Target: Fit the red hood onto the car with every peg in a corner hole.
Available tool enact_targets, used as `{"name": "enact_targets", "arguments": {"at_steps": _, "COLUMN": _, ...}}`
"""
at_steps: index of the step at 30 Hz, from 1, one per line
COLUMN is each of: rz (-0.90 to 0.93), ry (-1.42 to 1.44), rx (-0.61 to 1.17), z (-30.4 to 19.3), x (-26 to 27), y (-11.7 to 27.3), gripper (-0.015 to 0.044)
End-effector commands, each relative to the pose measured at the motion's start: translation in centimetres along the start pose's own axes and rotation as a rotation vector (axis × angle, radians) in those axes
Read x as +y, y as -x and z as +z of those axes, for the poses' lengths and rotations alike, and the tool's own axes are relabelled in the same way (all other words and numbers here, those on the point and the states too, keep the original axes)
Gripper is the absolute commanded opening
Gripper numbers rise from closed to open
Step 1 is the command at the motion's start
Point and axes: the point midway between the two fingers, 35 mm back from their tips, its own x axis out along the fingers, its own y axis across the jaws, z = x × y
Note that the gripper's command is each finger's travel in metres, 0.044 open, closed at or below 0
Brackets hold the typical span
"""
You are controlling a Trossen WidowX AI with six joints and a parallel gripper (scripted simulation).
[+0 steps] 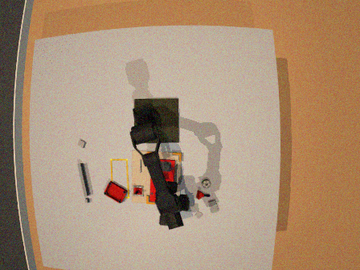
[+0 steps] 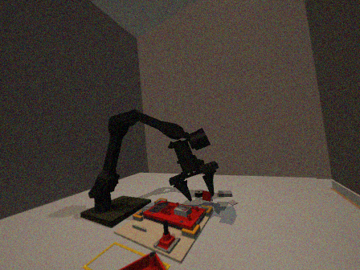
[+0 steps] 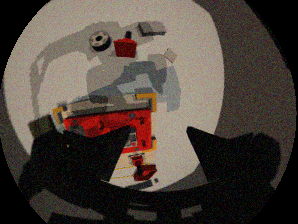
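The red hood [image 1: 116,191] [image 2: 146,263] [image 3: 145,172] lies turned at an angle on the table, over the lower end of the yellow outline [image 1: 111,169] [image 2: 98,253]; the exterior view cuts it off. The red chassis [image 1: 170,162] [image 2: 161,214] [image 3: 145,130] sits in the jig [image 1: 138,161] [image 2: 141,237] between orange corners, with the grey engine block [image 2: 182,210] on its deck. The pegs are too small to make out clearly. My gripper [image 2: 202,198] [image 3: 158,128] is open and empty, above the chassis's far side and apart from the hood. The arm hides part of the chassis in the top view.
A red piece with a black post [image 1: 138,190] [image 2: 166,240] stands on the jig board. Beyond the jig lie a wheel [image 1: 206,182] [image 3: 100,41], a red part [image 1: 200,194] [image 3: 125,47] and a grey block [image 3: 151,29]. A dark bar [image 1: 85,178] lies at the left.
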Motion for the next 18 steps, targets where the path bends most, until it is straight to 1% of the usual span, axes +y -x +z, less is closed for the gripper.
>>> {"name": "enact_targets", "arguments": {"at_steps": 1, "rz": 0.042, "ry": -0.07, "rx": 0.028, "z": -3.8, "x": -1.2, "y": -0.2, "gripper": 0.044}}
{"name": "enact_targets", "arguments": {"at_steps": 10, "rz": 0.157, "ry": -0.224, "rx": 0.077, "z": -13.3, "x": -2.6, "y": 0.1, "gripper": 0.044}}
{"name": "enact_targets", "arguments": {"at_steps": 18, "rz": 0.286, "ry": -0.344, "rx": 0.078, "z": -22.6, "x": -1.7, "y": 1.5, "gripper": 0.044}}
